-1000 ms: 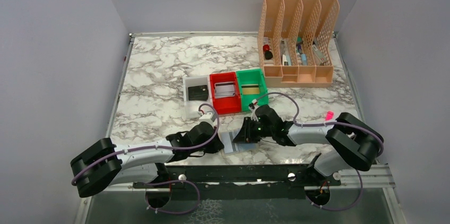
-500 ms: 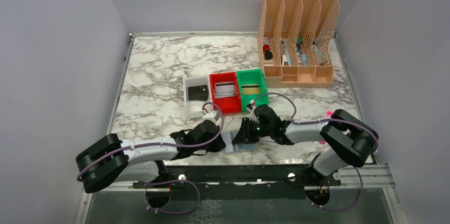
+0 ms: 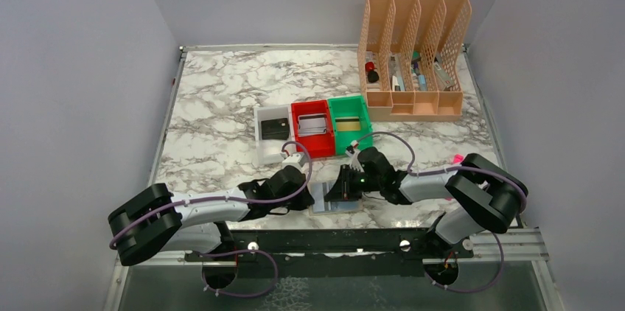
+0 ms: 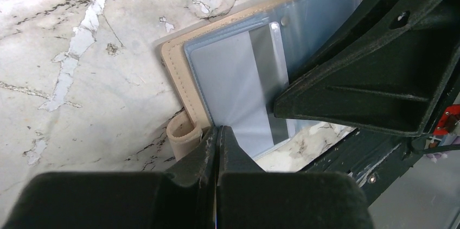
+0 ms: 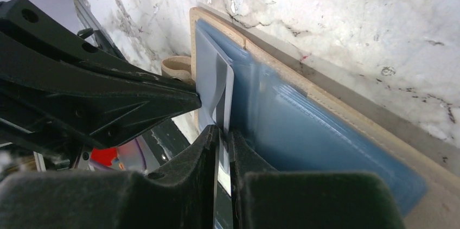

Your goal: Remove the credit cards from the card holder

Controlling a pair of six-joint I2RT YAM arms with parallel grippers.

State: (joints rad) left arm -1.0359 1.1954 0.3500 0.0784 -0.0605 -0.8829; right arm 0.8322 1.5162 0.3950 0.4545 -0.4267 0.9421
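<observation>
Here, on the white marbled table (image 3: 221,97), your small tan folding card holder (image 3: 335,205) lies open at the near edge, between the arms. Its silvery grey plastic card (image 5: 227,90) looks light, stiff and slick, so take its protruding edge; the right gripper (image 5: 223,138) pinches it there. The left gripper (image 4: 217,138), fully closed, touches the holder's rim.

No text, label or number can be read anywhere.

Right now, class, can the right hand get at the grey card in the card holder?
Probably yes: the card holder lies open and the grey card sticks out of its pocket, between the fingers of the right hand.
</observation>
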